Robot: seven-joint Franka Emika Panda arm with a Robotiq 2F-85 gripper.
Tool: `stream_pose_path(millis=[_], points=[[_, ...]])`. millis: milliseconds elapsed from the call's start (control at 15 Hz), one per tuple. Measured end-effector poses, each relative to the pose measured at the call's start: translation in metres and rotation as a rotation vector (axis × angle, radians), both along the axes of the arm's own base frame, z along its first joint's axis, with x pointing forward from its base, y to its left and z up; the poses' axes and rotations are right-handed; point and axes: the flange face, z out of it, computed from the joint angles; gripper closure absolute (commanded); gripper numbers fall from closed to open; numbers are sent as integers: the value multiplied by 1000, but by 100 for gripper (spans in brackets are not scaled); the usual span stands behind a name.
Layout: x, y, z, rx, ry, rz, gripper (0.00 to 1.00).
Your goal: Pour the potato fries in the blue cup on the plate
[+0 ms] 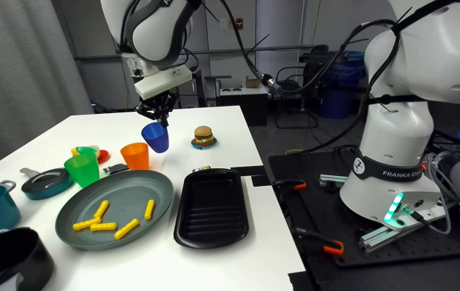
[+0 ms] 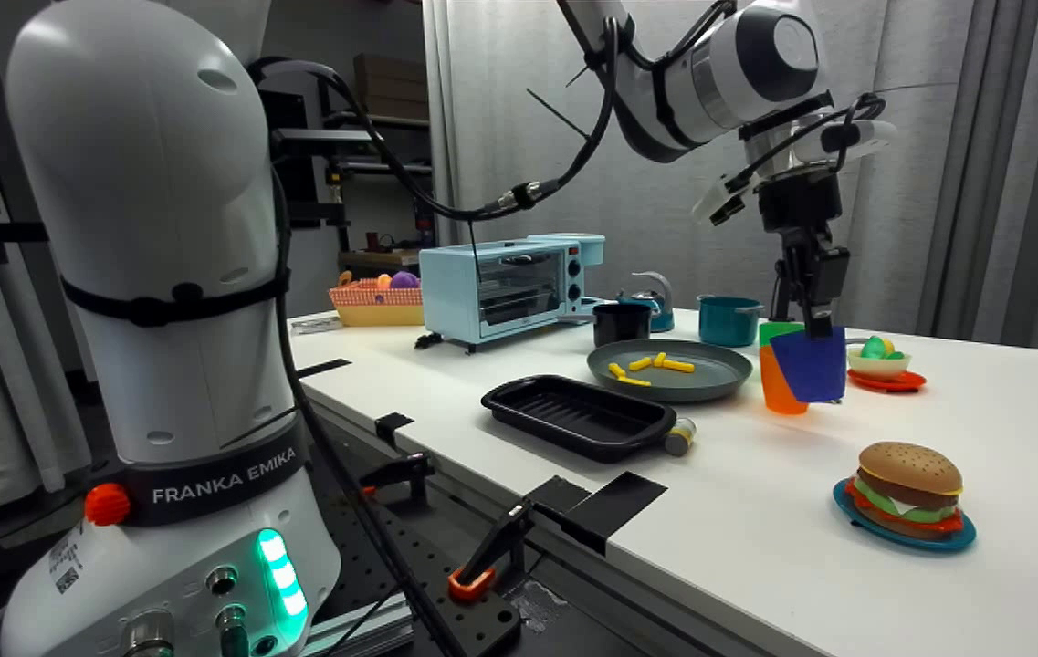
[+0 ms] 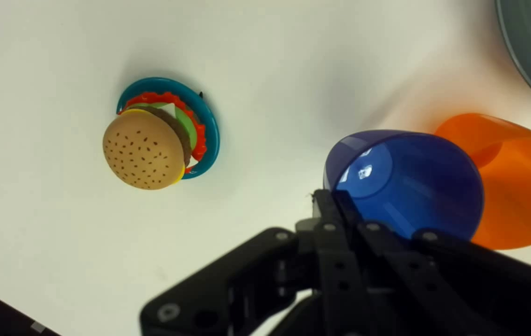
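- In an exterior view, five potato fries (image 1: pixel 103 226) lie mostly on the near half of the plate (image 1: pixel 130 188), so the pouring looks done.
- The claw (image 3: pixel 335 198) pinches the wall of the blue cup (image 3: pixel 410 182) at its rim, jaws almost together; no fries show in the part of the inside that the wrist view reveals.
- The cup is tilted, beyond the plate's far side in an exterior view, with the orange cup (image 1: pixel 136 156) just to its left and the toy burger (image 1: pixel 203 133) farther right.
- It seems to hang a little above the surface (image 1: pixel 213 266); whether it touches the orange cup, I cannot tell.
- The step in hand, I judge, is setting the cup down.
- Next calls for easing it right, away from the orange cup, turning it upright and lowering it until the base sits flat, then spreading the claw and lifting off.
- Letting go while it leans could topple it.
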Motion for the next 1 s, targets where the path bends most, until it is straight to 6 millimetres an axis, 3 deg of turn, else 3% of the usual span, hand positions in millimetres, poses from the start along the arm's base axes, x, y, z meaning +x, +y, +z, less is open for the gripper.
stream_pose_path(millis=[733, 1000], points=[[-14, -34, -11, 55, -9, -45, 99], [-15, -36, -14, 99, -20, -56, 99]])
